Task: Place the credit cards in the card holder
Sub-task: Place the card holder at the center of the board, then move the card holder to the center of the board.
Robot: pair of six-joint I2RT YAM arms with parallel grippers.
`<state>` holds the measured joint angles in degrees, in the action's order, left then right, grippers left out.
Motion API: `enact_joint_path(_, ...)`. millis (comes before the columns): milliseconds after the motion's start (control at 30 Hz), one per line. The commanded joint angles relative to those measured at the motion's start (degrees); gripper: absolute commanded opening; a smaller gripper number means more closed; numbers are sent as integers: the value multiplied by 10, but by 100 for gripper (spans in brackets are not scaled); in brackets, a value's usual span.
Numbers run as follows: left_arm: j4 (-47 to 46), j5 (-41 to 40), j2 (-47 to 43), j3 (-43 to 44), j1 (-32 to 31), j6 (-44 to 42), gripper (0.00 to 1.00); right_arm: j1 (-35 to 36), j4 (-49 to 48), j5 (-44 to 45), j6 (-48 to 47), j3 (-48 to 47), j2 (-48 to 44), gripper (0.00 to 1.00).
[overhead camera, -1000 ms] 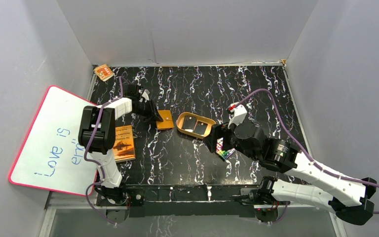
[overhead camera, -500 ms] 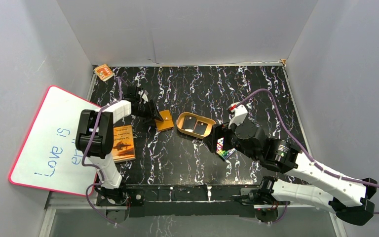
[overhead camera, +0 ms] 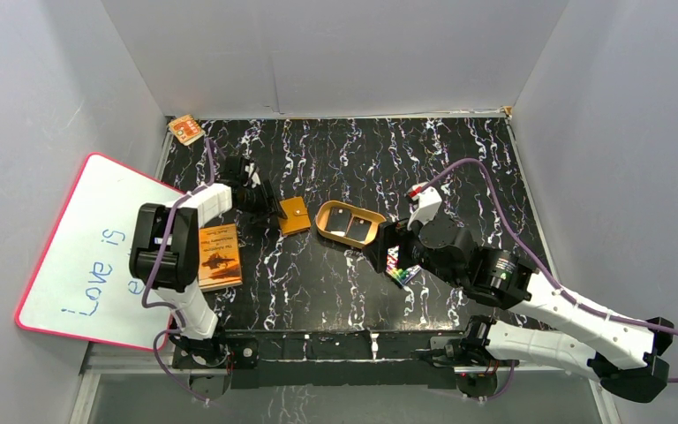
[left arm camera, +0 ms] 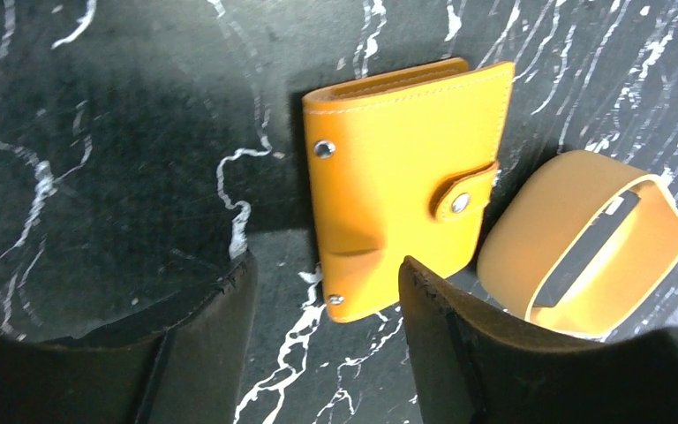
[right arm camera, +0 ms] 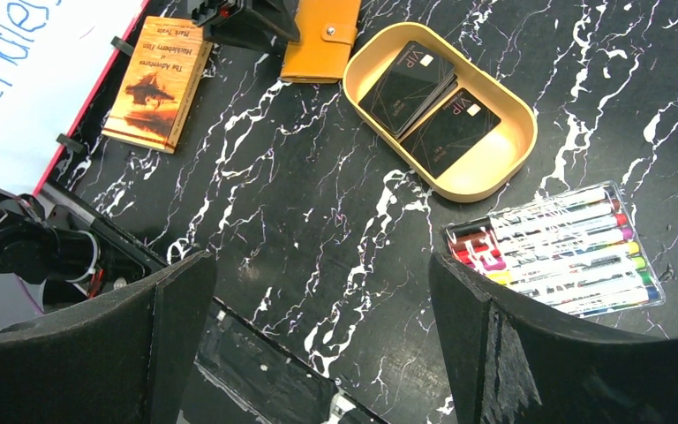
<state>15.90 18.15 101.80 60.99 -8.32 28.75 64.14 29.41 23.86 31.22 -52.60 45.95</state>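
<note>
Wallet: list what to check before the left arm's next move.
1. Left fingers open and empty: ok.
2. Wallet centred in their gap: not ok, only its near corner is.
3. Wallet open for cards: not ok, snap tab looks fastened.
4. Cards lying uncovered in the tray: ok.
5. Right fingers open and empty: ok.
</note>
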Motion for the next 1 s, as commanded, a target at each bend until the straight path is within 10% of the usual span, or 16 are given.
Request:
enact_joint_path(0,32,-49,-66,-26,-6,0,58,0,-30,9,-5,-4,-1,99)
enact_joint_path(267,32,-159,-171,-81,-124,32,50,0,-42,10,-5,5,7,98)
enact_joint_path(567,12,-235,-76,-71,-215,79,1,0,-46,3,-1,-1,10,99)
enact_joint_path(967,40,-365,53,14,-201,71,0,0,-25,18,12,6,-17,99)
